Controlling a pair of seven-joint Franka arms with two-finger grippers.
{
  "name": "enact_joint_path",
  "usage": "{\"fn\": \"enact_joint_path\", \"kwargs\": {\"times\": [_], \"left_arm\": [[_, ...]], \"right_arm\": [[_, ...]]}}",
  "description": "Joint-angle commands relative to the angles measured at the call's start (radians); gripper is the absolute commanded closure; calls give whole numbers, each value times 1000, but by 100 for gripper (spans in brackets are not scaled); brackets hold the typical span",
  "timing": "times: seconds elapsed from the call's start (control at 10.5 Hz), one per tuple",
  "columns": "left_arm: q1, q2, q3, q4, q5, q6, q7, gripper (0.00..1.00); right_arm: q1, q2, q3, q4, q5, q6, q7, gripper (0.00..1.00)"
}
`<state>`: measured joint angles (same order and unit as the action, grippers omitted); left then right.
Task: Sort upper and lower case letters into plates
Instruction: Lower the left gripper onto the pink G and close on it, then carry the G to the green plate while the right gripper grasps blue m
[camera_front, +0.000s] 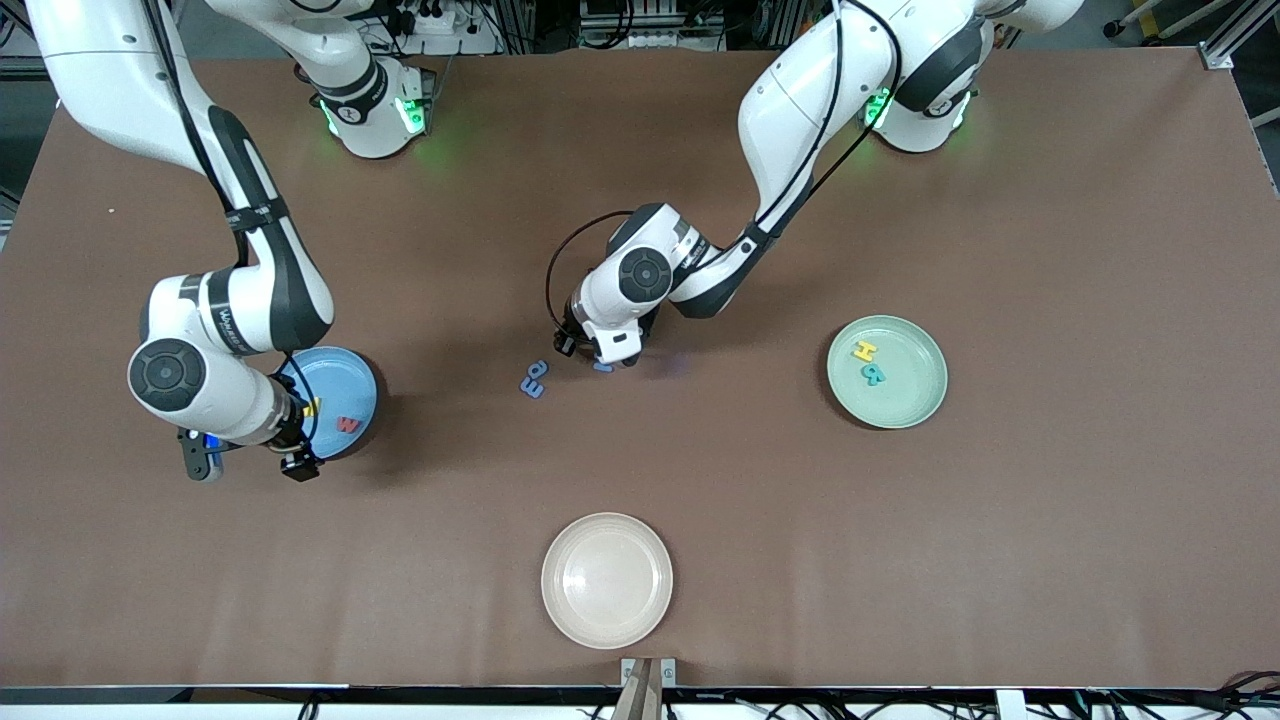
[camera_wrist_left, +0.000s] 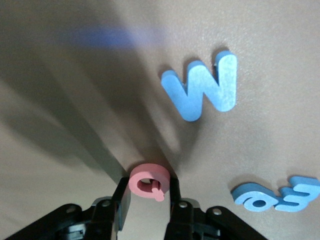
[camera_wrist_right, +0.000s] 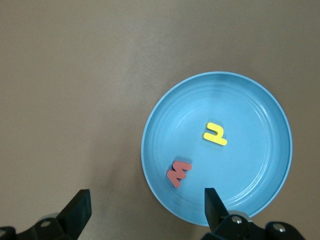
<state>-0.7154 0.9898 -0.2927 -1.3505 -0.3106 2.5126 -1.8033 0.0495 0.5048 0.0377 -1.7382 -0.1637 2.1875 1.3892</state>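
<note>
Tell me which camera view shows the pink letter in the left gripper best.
The left wrist view: the pink letter sits large and unobstructed, pinched between the left gripper fingers above the brown table. In the front view the arm's wrist hides it. The right wrist view shows only the blue plate, not this letter.

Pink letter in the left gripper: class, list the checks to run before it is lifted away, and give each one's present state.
1. Left gripper shut on the pink letter: ok.
2. Blue W apart from the fingers: ok.
3. Blue letter pair untouched: ok.
4. Green plate has bare room: ok.
5. Right gripper open, waiting over the blue plate: ok.
6. Pink letter's case: cannot tell.
</note>
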Motion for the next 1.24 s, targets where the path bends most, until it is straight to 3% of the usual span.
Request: {"fn": "enact_joint_path", "kwargs": {"times": [0.0,0.38,0.57,0.76,1.14], "left_arm": [[28,-43,7,-45,-15,-3,13,81],[100,-147,6,-44,-15,-246,56,83],[140,-195,4,-45,-16,-384,109,83],[172,-232,6,-83,-18,-442,184,83],[367,-443,26,-427,-15,-445,688,82]], "right_arm": [[9,12,5,37,16,-15,-9,0],[71,12,10,49,74,-14,-6,0],[160,14,7,54,128,0,7,0],[274,15,2,45,144,72,31,0],[329,17,60,-76,132,294,28,0]]}}
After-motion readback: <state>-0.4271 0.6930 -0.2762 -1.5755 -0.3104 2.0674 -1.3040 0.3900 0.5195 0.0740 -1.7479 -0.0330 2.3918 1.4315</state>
